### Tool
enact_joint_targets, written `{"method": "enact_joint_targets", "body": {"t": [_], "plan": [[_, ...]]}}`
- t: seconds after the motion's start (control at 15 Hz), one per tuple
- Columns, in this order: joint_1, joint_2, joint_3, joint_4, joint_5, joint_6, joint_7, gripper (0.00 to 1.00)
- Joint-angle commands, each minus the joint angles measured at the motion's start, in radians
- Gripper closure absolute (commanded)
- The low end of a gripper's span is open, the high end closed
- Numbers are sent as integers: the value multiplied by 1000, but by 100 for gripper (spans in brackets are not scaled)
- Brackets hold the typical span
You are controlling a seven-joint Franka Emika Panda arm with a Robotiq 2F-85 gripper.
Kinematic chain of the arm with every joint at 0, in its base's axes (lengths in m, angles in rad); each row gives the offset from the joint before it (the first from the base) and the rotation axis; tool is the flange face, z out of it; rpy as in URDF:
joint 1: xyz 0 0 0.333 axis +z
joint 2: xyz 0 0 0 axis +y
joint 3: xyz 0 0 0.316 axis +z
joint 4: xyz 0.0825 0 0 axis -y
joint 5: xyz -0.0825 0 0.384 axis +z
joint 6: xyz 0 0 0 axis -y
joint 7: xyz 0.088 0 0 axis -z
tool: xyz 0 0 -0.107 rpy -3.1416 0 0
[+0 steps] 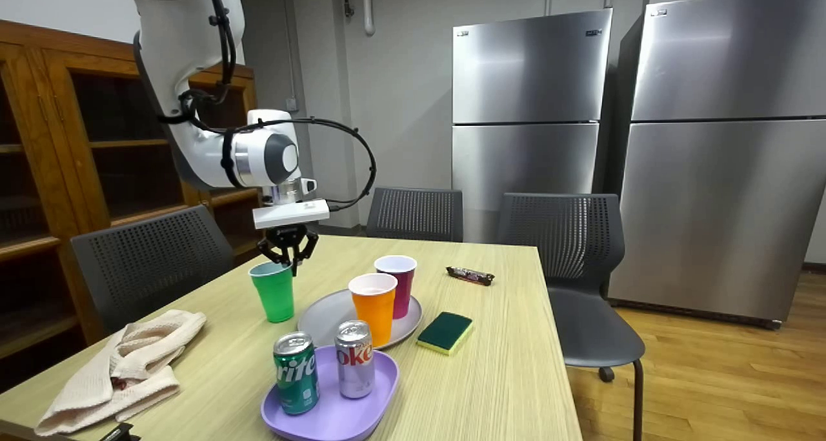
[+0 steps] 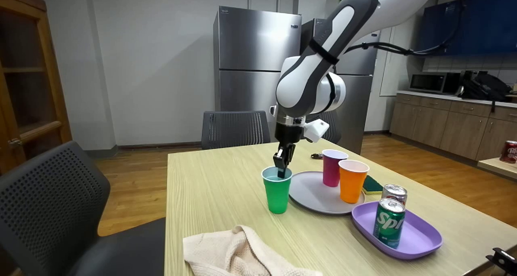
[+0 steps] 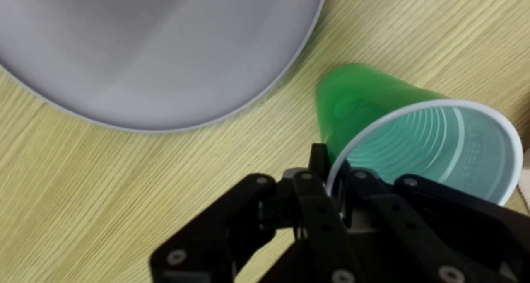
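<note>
My gripper (image 3: pixel 332 164), jaws nearly together, pinches the green cup (image 2: pixel 277 194) by 1 side of its rim; the cup stands on the table (image 2: pixel 218 195) beside the gray plate (image 2: pixel 307 192). Held off-centre, it could tilt under a quick pull.

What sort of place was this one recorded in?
Most likely a shared kitchen or break room, perhaps in an office or lab. Two full-size steel refrigerators stand side by side, a microwave sits on the far side of the room, and dark chairs surround the table.
</note>
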Motion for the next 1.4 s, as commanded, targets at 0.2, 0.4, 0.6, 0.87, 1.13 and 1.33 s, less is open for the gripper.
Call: {"method": "enact_joint_targets", "body": {"t": [0.2, 0.4, 0.6, 0.87, 1.13, 1.33], "plan": [[-95, -58, 111, -6, 125, 4, -33, 99], [-129, -91, 130, -11, 178, 9, -43, 99], [-141, -120, 116, -17, 175, 9, -59, 99], [-180, -130, 128, -16, 174, 12, -161, 99], [-228, -120, 139, -13, 188, 18, -331, 99], [-260, -110, 141, -6, 202, 6, -451, 99]]}}
